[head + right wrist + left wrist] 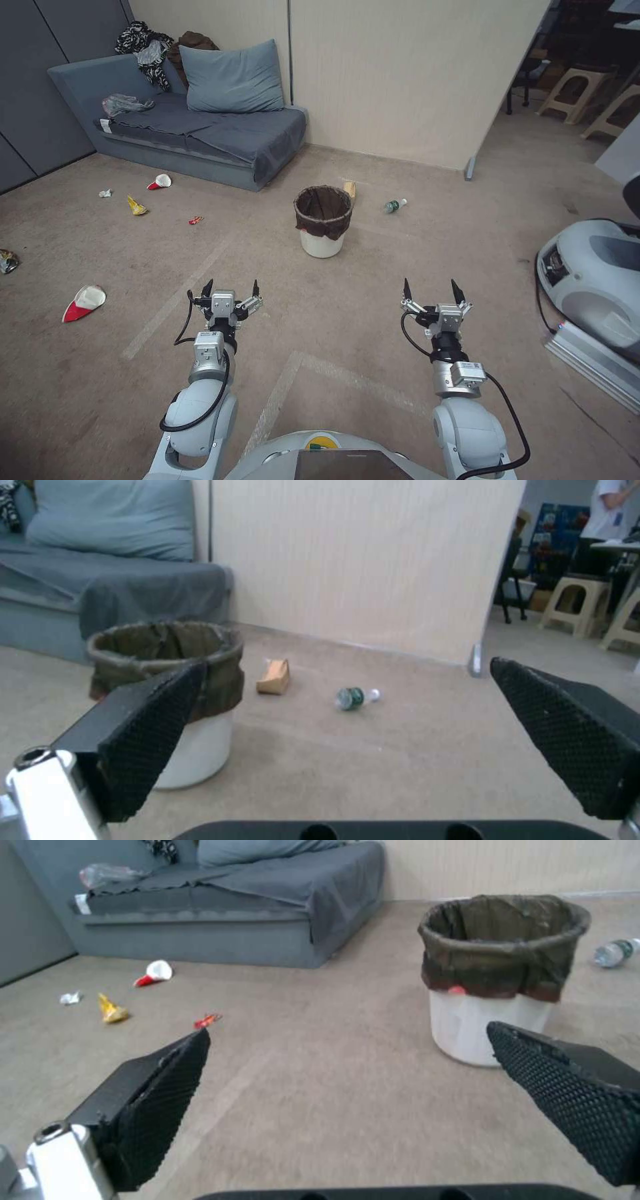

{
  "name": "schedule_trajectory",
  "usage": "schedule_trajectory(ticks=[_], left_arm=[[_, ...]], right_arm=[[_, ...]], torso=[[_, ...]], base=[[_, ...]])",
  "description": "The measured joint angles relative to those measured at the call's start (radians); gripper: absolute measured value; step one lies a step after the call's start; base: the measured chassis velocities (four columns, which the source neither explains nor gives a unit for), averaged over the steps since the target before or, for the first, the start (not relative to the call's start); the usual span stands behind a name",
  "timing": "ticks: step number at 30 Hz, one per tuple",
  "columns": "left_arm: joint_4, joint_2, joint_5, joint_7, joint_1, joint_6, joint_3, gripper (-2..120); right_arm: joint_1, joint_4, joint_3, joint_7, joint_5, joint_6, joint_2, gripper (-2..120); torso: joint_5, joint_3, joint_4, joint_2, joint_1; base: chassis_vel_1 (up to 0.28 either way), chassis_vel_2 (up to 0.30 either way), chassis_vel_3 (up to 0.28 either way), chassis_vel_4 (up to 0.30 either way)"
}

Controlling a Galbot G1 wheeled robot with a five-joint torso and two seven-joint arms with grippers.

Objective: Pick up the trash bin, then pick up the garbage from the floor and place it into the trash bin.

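Head view shows both arms stretched forward and low over the carpet, side by side and well apart. The left gripper (231, 288) points ahead with its two black fingertips spread wide and nothing between them; the right gripper (430, 289) is held the same way, its tips also parted and empty. Neither touches anything.

Ahead of them, between the two arms' lines, the trash bin (323, 230) stands upright on the floor, its dark liner folded over the rim; it sits near the corner of the grey sofa (200, 137). Just behind the bin lies a brown paper piece (349, 190), and beside that a clear bottle (395, 206) on its side.

Litter is scattered off to the robot's left: a crushed red-and-white cup (84, 302) nearest the left arm, another cup (159, 181) close to the sofa, a yellow wrapper (137, 206), a small red wrapper (195, 219) and a white wad (105, 193).

From the left wrist view the bin stands beyond the spread textured pads (160, 1100); from the right wrist view it stands past one finger.
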Motion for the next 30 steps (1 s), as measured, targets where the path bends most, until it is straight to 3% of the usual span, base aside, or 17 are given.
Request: schedule_trajectory(ticks=[23, 30], left_arm=[[0.0, 0.001, -0.005, 0.002, 0.002, 0.001, 0.014, 100], [-0.001, 0.001, -0.01, 0.001, 0.003, 0.011, 0.02, 100]], right_arm=[[0.005, -0.016, 0.003, -0.011, -0.008, 0.018, 0.002, 100], [0.007, -0.028, 0.013, -0.017, -0.048, 0.067, 0.004, 100]], torso=[[0.0003, 0.0, -0.0001, 0.0, 0.0], [0.0002, 0.0, 0.0, 0.0, 0.0]], base=[[-0.248, 0.243, 0.243, -0.242], [-0.176, 0.163, 0.163, -0.143]])
